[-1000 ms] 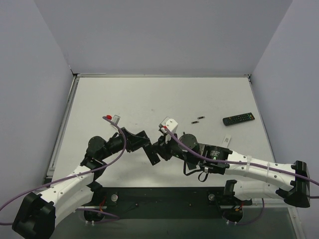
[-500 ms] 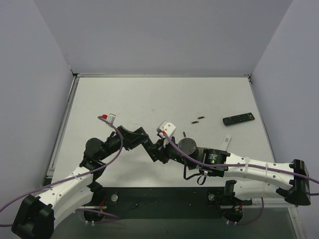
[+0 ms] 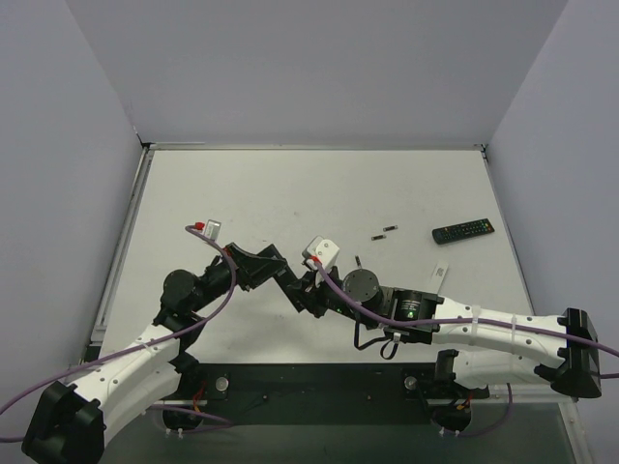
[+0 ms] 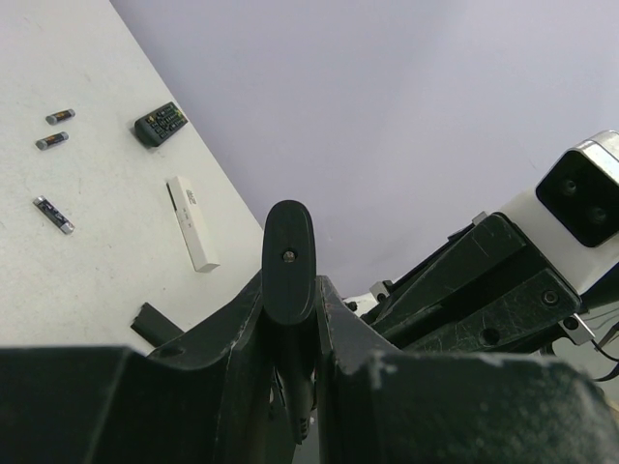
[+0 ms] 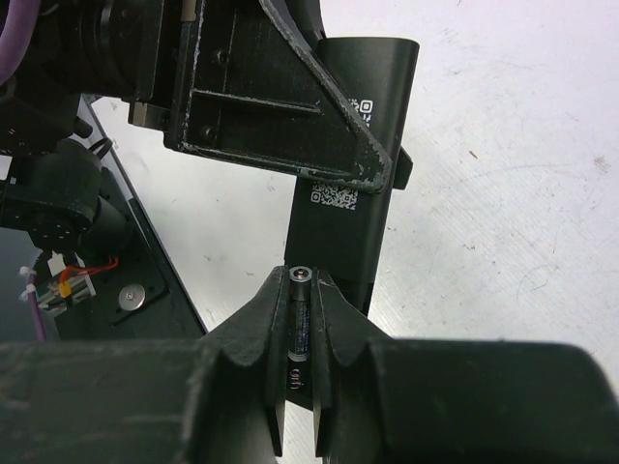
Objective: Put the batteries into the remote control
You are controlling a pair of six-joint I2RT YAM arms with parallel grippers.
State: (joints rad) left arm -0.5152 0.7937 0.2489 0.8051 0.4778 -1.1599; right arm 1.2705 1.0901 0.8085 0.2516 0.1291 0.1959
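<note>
Table [image 3: 290,193] carried a 2nd remote [image 3: 462,231] far right, well apart from my arms. L gripper [image 4: 288,329] was clamped on the black remote [image 5: 353,164], front-centre. R gripper [image 5: 299,290] pinched one battery [image 5: 298,338] at that remote's end; contact unclear. Three loose batteries [image 4: 51,141] lay on table.

A white, lightly scuffed worktop [image 3: 290,184] filled the scene, enclosed on three sides by plain pale lavender-grey walls [image 3: 319,68]. A dark strip [image 3: 319,382] ran along its near edge. Light was soft and even.
</note>
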